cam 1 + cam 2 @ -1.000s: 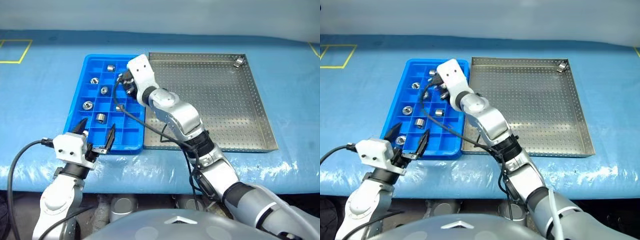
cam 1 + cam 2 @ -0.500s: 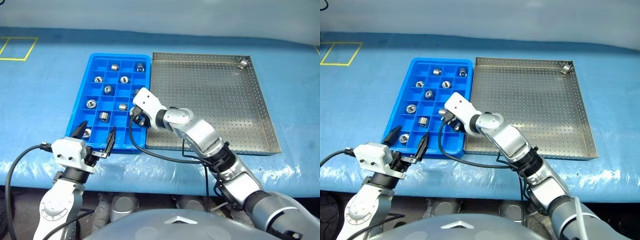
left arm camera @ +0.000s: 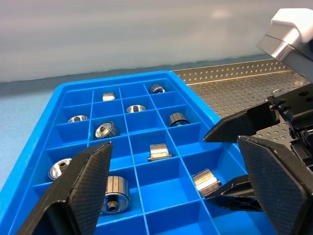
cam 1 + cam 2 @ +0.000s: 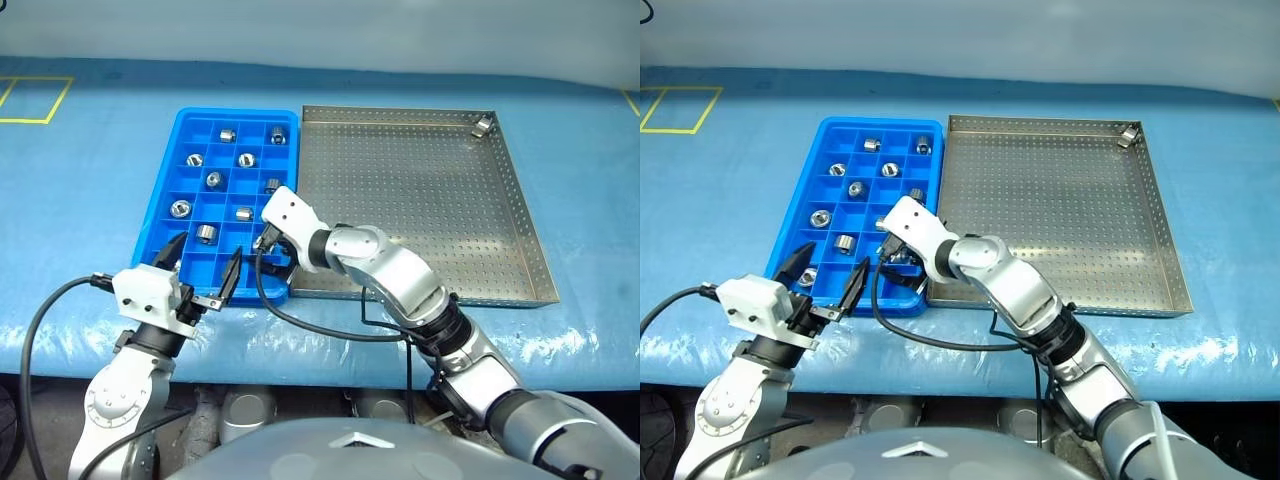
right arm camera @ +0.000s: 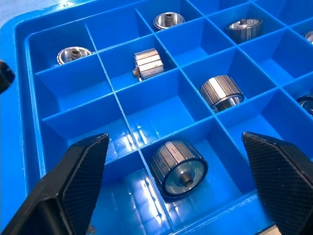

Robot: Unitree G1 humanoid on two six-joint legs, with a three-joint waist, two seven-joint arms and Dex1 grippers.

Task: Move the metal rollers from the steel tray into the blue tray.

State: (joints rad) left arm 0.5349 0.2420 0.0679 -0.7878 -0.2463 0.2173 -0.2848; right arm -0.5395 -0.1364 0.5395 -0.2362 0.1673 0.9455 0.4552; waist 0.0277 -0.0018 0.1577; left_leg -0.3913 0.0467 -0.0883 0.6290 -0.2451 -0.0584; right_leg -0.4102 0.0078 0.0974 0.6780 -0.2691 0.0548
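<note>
The blue tray (image 4: 188,118) lies left of the steel tray (image 4: 420,190) on the table. Several metal rollers (image 4: 213,179) lie in its compartments. One roller (image 4: 481,124) rests in the steel tray's far right corner. My right gripper (image 4: 272,255) hangs open over the blue tray's near right corner. In the right wrist view a roller (image 5: 178,169) lies loose in the compartment between its fingers. My left gripper (image 4: 203,265) stands open at the blue tray's near edge, holding nothing. The left wrist view has the right gripper's fingers (image 3: 244,127) around a roller (image 3: 204,180).
A blue cover spreads over the table, with a yellow tape outline (image 4: 58,100) at the far left. A black cable (image 4: 300,315) loops from my right wrist over the table's front edge. Most of the steel tray's floor is bare.
My right gripper drew back from the blue tray's far part to its near right corner and opened. A roller now lies in the compartment under it. The left gripper stayed put.
</note>
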